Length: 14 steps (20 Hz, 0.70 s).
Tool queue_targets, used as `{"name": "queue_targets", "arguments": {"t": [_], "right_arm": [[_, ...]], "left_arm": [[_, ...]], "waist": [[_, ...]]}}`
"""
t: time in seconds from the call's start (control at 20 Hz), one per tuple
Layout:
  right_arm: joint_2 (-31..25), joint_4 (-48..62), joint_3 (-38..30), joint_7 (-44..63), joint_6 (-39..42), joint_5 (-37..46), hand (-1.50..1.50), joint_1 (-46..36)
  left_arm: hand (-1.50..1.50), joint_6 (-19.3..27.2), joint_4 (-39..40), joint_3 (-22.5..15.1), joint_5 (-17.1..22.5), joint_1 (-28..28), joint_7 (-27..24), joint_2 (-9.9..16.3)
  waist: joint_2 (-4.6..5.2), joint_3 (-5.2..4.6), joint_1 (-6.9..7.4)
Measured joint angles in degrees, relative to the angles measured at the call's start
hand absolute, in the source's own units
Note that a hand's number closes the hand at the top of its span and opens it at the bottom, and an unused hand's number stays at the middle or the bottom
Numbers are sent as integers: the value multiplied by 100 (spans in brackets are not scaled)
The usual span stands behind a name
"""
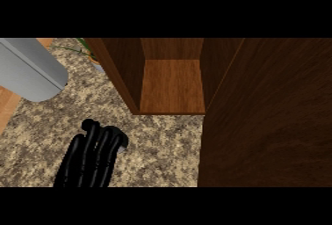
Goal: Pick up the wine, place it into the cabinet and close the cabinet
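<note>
1. Grey rounded cylinder at 10 o'clock, blunt end toward centre. Can't tell what it is.
2. Left hand comes up from the 7 o'clock edge, fingers pointing to 12 and curled over at the tips.
3. Wine: only a small grey sliver shows, touching the 3 o'clock side of the curled fingers. The hand hides the rest, so it reads as gripped in that hand, above the counter.
4. Wine's long axis and pointing direction: can't tell, too little of it shows.
5. Cabinet sits at 12 to 1 o'clock of the hand and apart from it, with its opening facing the camera. Only bare wood grain shows on the shelf floor. The wine is outside it, toward 7 o'clock from the shelf's front lip.
6. Cabinet door is swung open, a dark panel filling the 3 o'clock side, its edge meeting the shelf's right corner.
7. Green leaves poke out at 11 o'clock, just beside the cabinet's left wall.
8. Light wood strip runs along the 9 o'clock edge, next to the speckled counter.
</note>
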Motion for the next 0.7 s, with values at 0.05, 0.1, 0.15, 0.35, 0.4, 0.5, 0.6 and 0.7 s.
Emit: {"name": "queue_targets", "arguments": {"t": [0.05,0.1,0.15,0.35,0.4,0.5,0.6,0.7], "right_arm": [[5,-1,0,39,-7,6,-150,-20],[-3,-13,-6,127,-46,11,-150,-105],[18,-23,34,206,-101,21,-150,-168],[23,-25,-14,303,-139,49,-150,-300],[37,-25,0,332,-168,60,-150,-349],[46,-23,2,272,-131,76,-150,-294],[35,-66,7,335,-159,93,-150,-286],[71,-78,139,390,-224,133,-150,-358]], "left_arm": [[-150,32,-65,-24,-85,18,61,7],[-150,18,-99,76,-63,8,104,32],[-150,33,-136,93,-85,3,192,41],[-150,-46,-181,416,21,57,240,181],[-150,-40,-189,496,30,36,286,182],[-150,-88,-241,591,124,216,205,327],[-150,-153,-340,887,278,226,301,435],[-150,-211,-379,1171,444,203,361,490]], "waist": [[0,0,2],[1,0,1],[0,-1,2],[2,-2,4],[3,-2,4],[1,-2,8],[-2,-3,-3],[0,-4,-3]]}}
